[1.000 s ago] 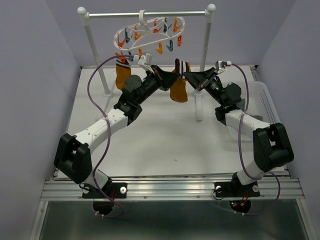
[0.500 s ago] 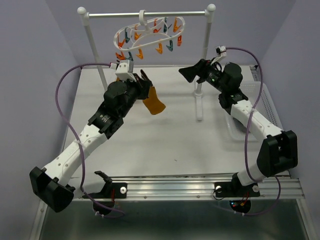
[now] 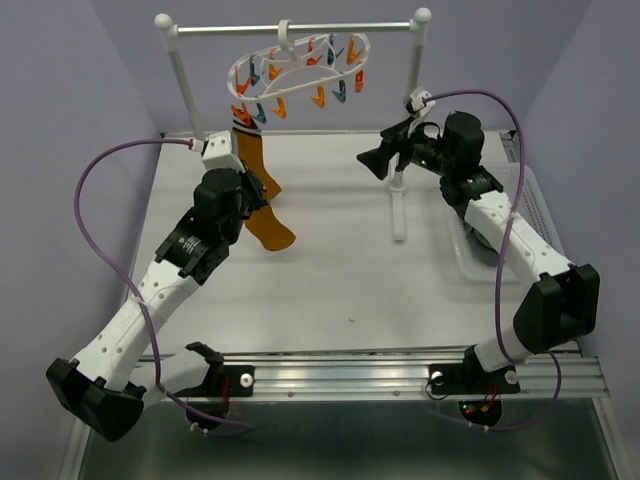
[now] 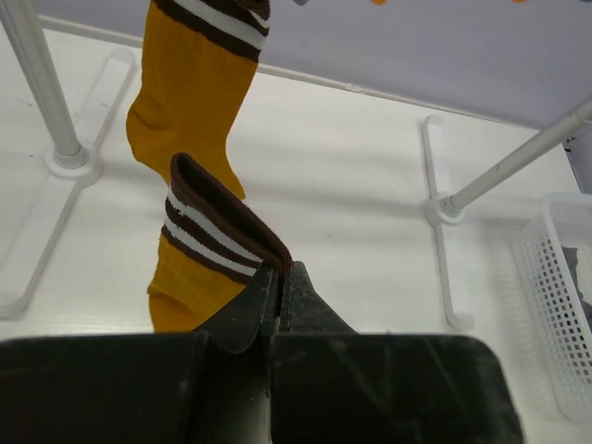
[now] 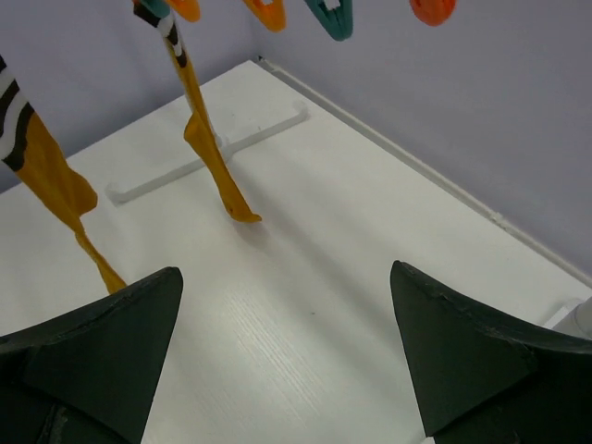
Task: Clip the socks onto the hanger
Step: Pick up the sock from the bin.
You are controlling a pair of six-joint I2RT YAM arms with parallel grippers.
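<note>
Below the left end of the hanger (image 3: 284, 40), my left claw (image 4: 277, 273) is clamped on 1 striped mustard sock (image 4: 208, 227) by its cuff, beside 1 clipped sock (image 4: 190, 83). My right claw (image 5: 285, 277) gapes empty near the rail post (image 3: 411, 90).

Bright, even light falls from above. The white counter (image 3: 330, 280) shows no glare, only faint, soft shadows, one of them beneath the hanging sock (image 5: 209, 159). The overhead view is sharp throughout. Close to their lenses, the left claw (image 4: 280, 277) and right claw (image 5: 285, 273) look dark, nearly featureless and soft-edged.
</note>
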